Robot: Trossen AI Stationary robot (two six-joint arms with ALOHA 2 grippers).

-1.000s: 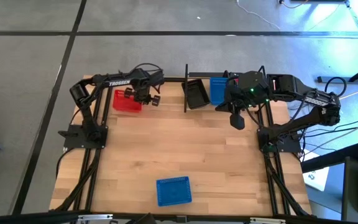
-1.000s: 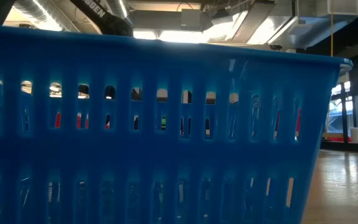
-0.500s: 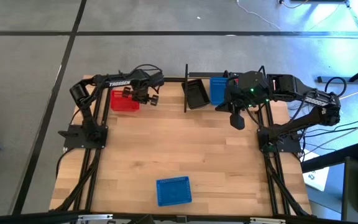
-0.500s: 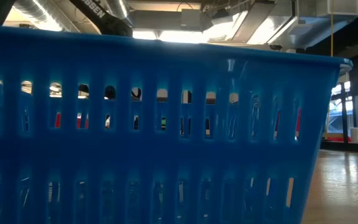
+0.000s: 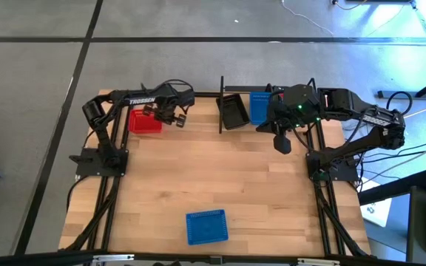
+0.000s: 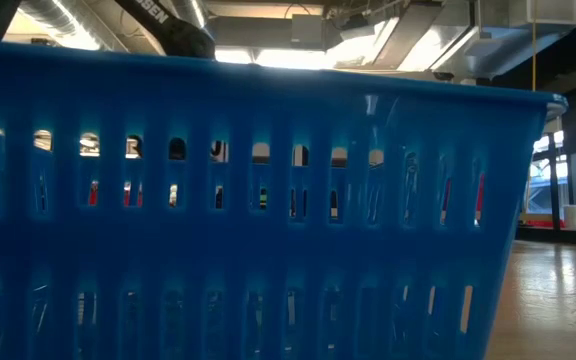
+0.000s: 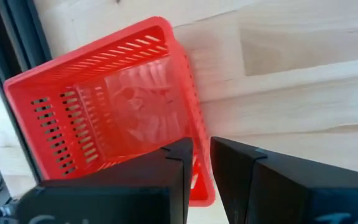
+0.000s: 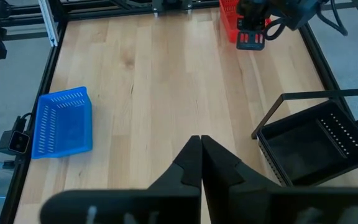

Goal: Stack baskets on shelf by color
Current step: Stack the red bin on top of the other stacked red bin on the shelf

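Left end effector (image 7: 201,163) | pinching red basket (image 7: 104,106) rim wall between narrowly parted fingers | far-left table corner

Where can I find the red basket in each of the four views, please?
High view: red basket at the table's far left, under the left gripper.
Low view: not visible; a blue basket fills the picture.
Left wrist view, its wall between the fingers.
Right wrist view, far off.
Shared landmark: the near blue basket.

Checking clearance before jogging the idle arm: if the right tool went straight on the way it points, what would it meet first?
Probably the bare wooden tabletop: the shut right tool points down at open boards between the blue perforated plastic basket and black basket. Depth is uncertain.
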